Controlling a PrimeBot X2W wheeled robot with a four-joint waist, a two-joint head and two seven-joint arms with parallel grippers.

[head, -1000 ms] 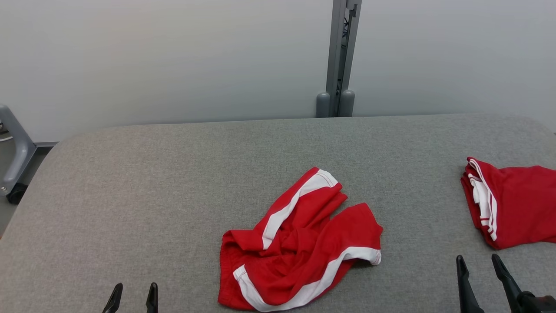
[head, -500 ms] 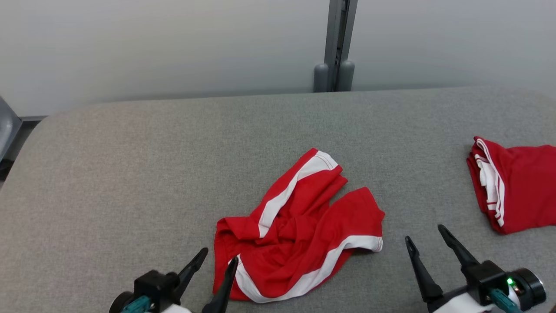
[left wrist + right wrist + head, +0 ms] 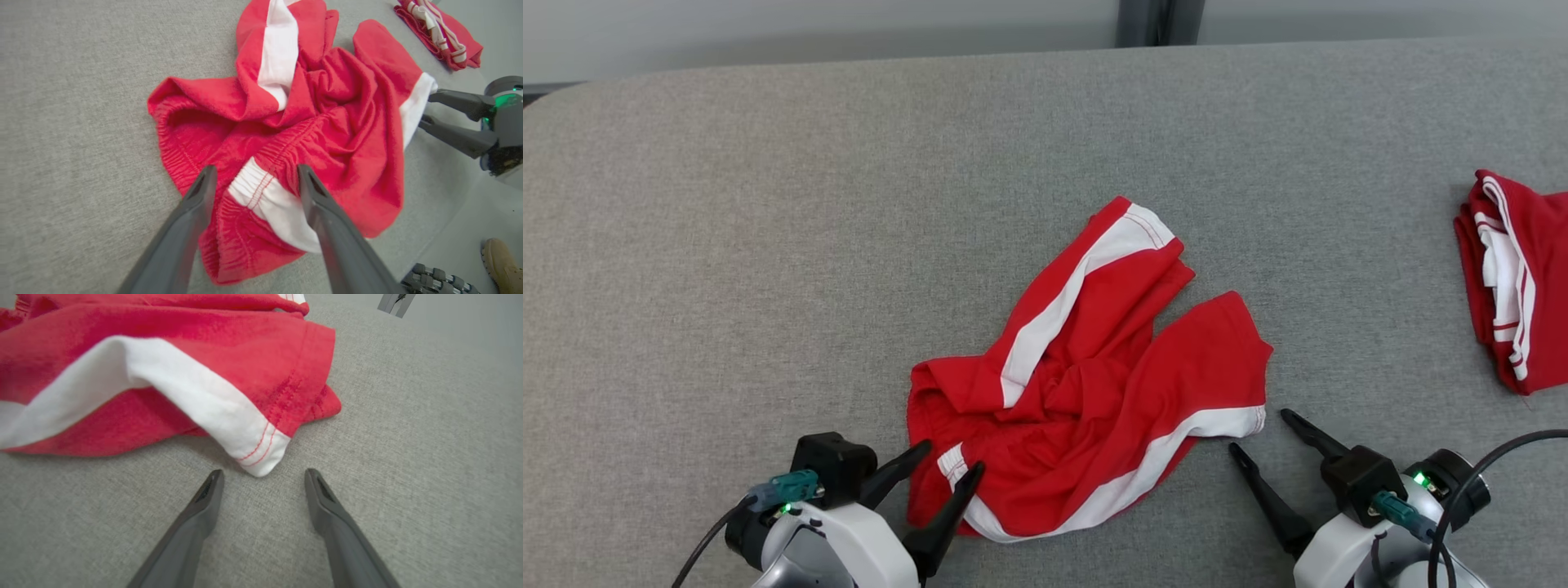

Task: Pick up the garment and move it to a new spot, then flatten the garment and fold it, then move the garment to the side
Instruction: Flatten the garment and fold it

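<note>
Garment point(image 3: 1086, 384): red shorts, white side stripes, crumpled on grey table point(image 3: 768, 245). Left gripper point(image 3: 953, 456) at garment's near-left edge, fingers spread wide, straddling white-striped waistband; contact not clear. Right gripper point(image 3: 1258, 430) just off garment's white hem corner, fingers wide apart, nothing between them. Folded red garment point(image 3: 1515, 278) well right of garment. Bare table left of and beyond garment.

The big grey table point(image 3: 768, 204) had a soft, fuzzy top. On it lay red shorts point(image 3: 1094, 384) with white stripes, all in a crumpled heap. A folded red cloth point(image 3: 1515, 286) lay there too, well apart from the shorts, on their right.
</note>
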